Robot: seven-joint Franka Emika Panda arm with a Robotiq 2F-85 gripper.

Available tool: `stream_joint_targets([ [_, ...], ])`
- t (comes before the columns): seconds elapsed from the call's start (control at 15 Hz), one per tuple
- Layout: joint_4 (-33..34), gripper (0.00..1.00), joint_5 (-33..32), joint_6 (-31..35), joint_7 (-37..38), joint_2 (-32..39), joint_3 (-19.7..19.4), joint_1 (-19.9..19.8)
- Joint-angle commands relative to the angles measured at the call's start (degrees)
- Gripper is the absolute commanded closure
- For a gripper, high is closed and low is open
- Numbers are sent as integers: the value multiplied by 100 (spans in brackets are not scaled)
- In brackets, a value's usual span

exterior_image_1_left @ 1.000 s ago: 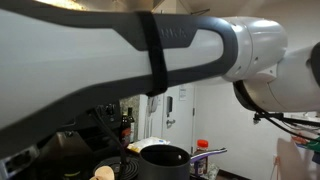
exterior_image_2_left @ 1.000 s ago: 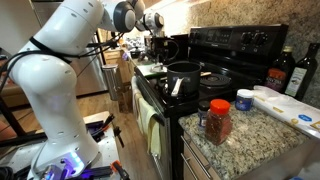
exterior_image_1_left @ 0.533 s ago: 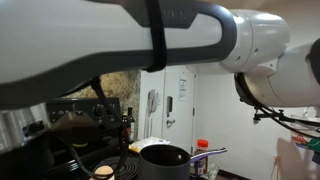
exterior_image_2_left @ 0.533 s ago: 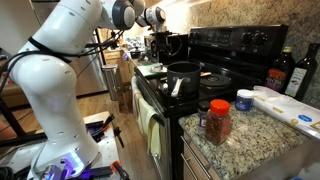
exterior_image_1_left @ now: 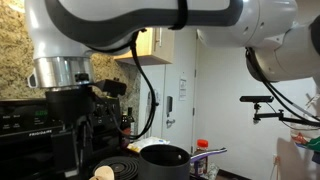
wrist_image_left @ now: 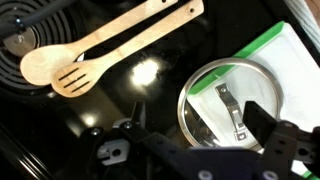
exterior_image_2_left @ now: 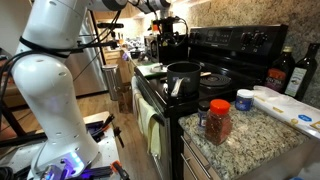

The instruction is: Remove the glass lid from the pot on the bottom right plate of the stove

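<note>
The glass lid [wrist_image_left: 232,105], round with a metal rim and a small handle at its centre, lies flat almost directly beneath the tool [wrist_image_left: 205,155]. It rests on a white board with a green edge [wrist_image_left: 298,70], and from the wrist view no pot shows under it. The tool hangs well above it, fingers spread wide with nothing between them. Farther out ahead of the tool, a wooden spoon [wrist_image_left: 40,66] and a slotted spatula [wrist_image_left: 75,80] lie side by side on the black stove [exterior_image_2_left: 240,42], next to a coil burner [wrist_image_left: 15,35]. The pot [exterior_image_2_left: 183,73] [exterior_image_1_left: 165,160], dark with a shiny rim and a long handle, stands on the stove off to one side of the tool in both exterior views. Its open top can be seen there, and no lid sits on it. My reading is that the lid is already off the pot and the step in hand is getting the tool clear. Done well, that means rising straight up with the fingers apart, so nothing catches the lid's handle or drags it off the board. Any sideways travel should wait until the tool is above the lid's handle. The white arm [exterior_image_2_left: 50,90] rises from its base beside the stove, arches out of the top of the frame, and brings its wrist down pointing straight at the stove top.
</note>
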Motion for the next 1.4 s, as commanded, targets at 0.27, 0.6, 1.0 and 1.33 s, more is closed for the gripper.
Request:
stream_joint_targets([
  [0.27,-2506,0,689,1278,1414,-1764,-71,-491],
  [0.6,-3867,0,461,1787,2832,-2843,-164,-422],
  [1.0,-5097,0,495,1835,4854,-3705,161,-466],
  [1.33,-5030,0,485,1830,4572,-3606,343,-518],
])
